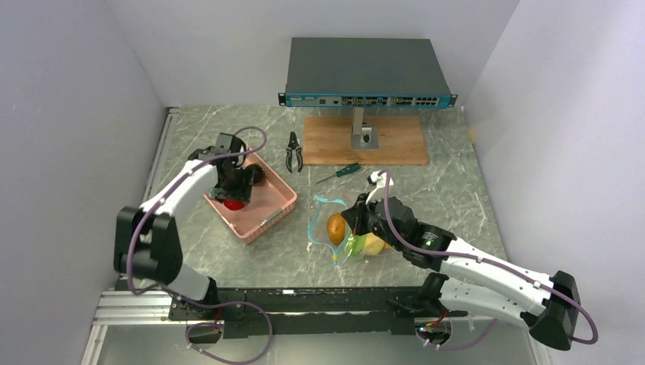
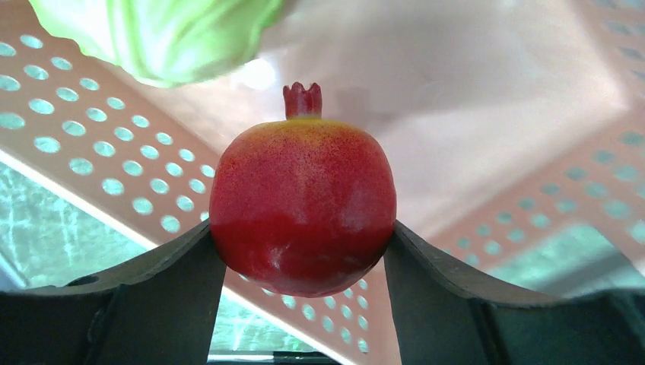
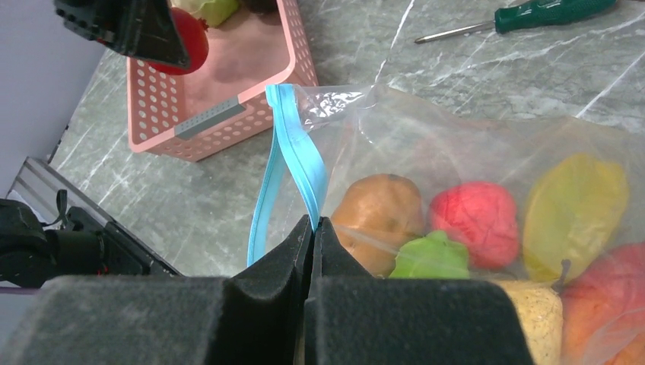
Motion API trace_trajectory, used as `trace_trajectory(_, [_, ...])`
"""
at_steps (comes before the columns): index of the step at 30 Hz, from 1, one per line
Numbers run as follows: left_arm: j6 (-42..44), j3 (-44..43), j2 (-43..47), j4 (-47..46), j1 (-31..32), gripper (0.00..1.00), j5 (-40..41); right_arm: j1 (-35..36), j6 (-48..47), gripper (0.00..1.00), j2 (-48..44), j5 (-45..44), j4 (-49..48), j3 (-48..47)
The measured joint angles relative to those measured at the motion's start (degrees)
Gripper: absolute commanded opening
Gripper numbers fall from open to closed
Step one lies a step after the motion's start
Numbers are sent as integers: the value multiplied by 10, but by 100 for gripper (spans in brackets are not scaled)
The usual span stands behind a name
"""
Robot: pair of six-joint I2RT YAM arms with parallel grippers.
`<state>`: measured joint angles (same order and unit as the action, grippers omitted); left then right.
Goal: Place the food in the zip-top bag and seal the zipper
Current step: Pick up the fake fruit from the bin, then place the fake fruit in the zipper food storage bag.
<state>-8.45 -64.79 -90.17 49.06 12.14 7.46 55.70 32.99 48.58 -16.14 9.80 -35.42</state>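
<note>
The table [image 1: 456,198] carries everything, and the basket [image 1: 262,223] on its left half serves as the anchor here. It is the supply: a pink, perforated tub with food left in it, so filling is not finished.

The bag [image 3: 426,144] is held up by one lip just right of the basket, apart from it, mouth turned toward the basket. That seems deliberate, since it makes a short carry from tub to opening. Several fruits show through the plastic: an orange-brown one [image 3: 380,217], a red one [image 3: 475,217], a yellow one [image 3: 574,213] and a small green one [image 3: 433,255].

The left gripper [image 1: 233,199] reaches down inside the basket with its fingers set around the pomegranate [image 2: 303,213], pads against both flanks at the fruit's widest part. It is held low, where the round skin is least likely to squirt out. Whether the fruit is clear of the basket floor I cannot tell. A leafy green vegetable [image 2: 160,34] sits past it in the basket.

The right gripper [image 3: 312,226], to the right of the basket at the bag's right lip, is pinched fully closed on the plastic beside the zipper [image 3: 298,152]. The likely reason is to hold the bag up and keep one lip raised — the two blue strips stand apart, so the mouth gapes on the basket side. Sealing has to wait until the basket's food is in.
</note>
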Motion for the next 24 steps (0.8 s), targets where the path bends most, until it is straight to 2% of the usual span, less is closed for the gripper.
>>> trace_trajectory(4, [-14, 33, 111, -34, 31, 52, -67, 0, 2, 0, 0, 0, 2, 0])
trace_trajectory(8, [-52, 92, 229, -106, 69, 54, -190, 0, 2, 0, 0, 0, 7, 0])
trace_trajectory(13, [-140, 198, 336, -212, 119, 54, -319, 0, 7, 0, -9, 0, 8, 0])
trace_trajectory(18, [-248, 290, 365, -342, 209, 54, -374, 0, 16, 0, -10, 3, 2, 2])
trace_trajectory(24, [-300, 280, 307, -404, 298, 54, -374, 0, 19, 0, 2, 18, -9, 2])
